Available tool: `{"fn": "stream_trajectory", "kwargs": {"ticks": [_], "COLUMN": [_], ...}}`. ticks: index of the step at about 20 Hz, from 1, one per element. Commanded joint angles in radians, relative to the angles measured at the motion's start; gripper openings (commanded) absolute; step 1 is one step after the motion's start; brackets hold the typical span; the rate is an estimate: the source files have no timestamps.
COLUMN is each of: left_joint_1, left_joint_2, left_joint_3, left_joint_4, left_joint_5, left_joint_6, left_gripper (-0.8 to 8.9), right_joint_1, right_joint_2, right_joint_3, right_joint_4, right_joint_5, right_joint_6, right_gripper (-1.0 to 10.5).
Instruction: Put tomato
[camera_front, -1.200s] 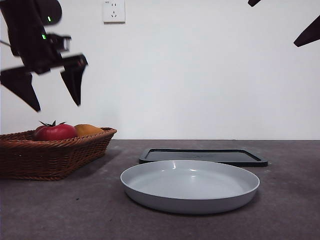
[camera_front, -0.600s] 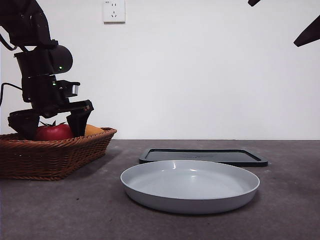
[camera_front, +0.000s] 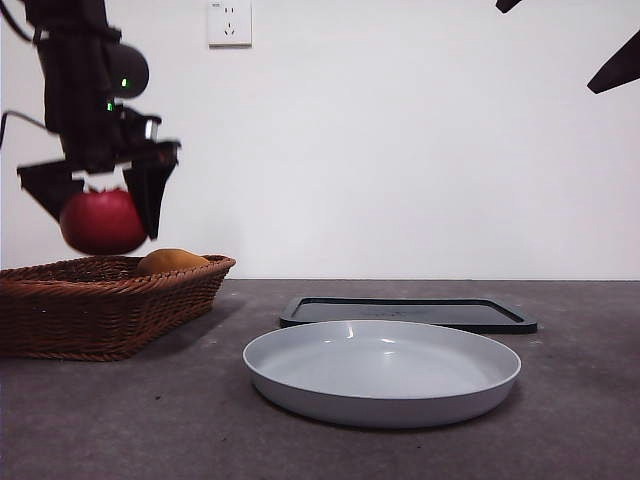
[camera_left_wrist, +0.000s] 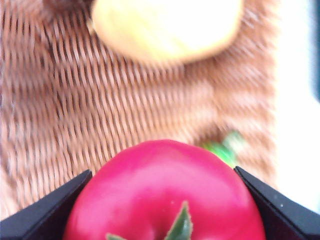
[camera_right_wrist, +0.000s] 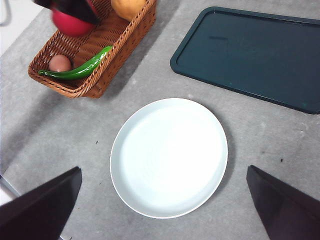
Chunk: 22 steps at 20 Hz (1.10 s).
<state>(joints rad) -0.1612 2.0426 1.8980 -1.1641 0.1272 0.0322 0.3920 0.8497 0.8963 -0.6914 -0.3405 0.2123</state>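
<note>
My left gripper (camera_front: 100, 205) is shut on the glossy red tomato (camera_front: 102, 221) and holds it in the air above the wicker basket (camera_front: 100, 310) at the left. In the left wrist view the tomato (camera_left_wrist: 165, 195) fills the space between the jaws, with its green calyx showing. In the right wrist view the tomato (camera_right_wrist: 70, 24) hangs over the basket (camera_right_wrist: 115, 55). The grey plate (camera_front: 382, 372) lies empty at the table's middle. My right gripper (camera_right_wrist: 165, 200) is open and waits high above the plate (camera_right_wrist: 169, 156).
An orange-yellow fruit (camera_front: 170, 261) stays in the basket, with a green chilli (camera_right_wrist: 77, 70) and a small brown round thing (camera_right_wrist: 60, 63). A dark tray (camera_front: 408, 312) lies behind the plate. A wall socket (camera_front: 229, 22) is on the white wall.
My left gripper came down into the basket, shut on the tomato and lifted it clear above the basket rim. The right arm has not moved.
</note>
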Motion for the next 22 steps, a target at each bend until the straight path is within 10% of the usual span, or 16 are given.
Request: {"fn": "stream_trajectory", "kwargs": {"ticks": [1,11,22], "left_joint_1": [-0.034,-0.415,-0.722], "left_joint_2": [-0.009,-0.114,-0.091], "left_joint_3": [0.083,0.087,-0.174], "left_joint_4": [-0.097,-0.211,0.155], "left_joint_5": [0.025,0.057,0.055], "left_joint_6": [-0.031,-0.027,-0.079], "left_gripper": [2.68,2.68,2.67], "right_joint_1": [0.005,0.005,-0.002], "right_joint_2": [0.005,0.005,0.003], "right_joint_3": [0.013,0.013,0.013], "right_joint_4": [0.010,0.003,-0.035], "right_joint_5": [0.000,0.061,0.087], "right_joint_6": [-0.011,-0.011,-0.011], "right_gripper": [6.1,6.1,6.1]}}
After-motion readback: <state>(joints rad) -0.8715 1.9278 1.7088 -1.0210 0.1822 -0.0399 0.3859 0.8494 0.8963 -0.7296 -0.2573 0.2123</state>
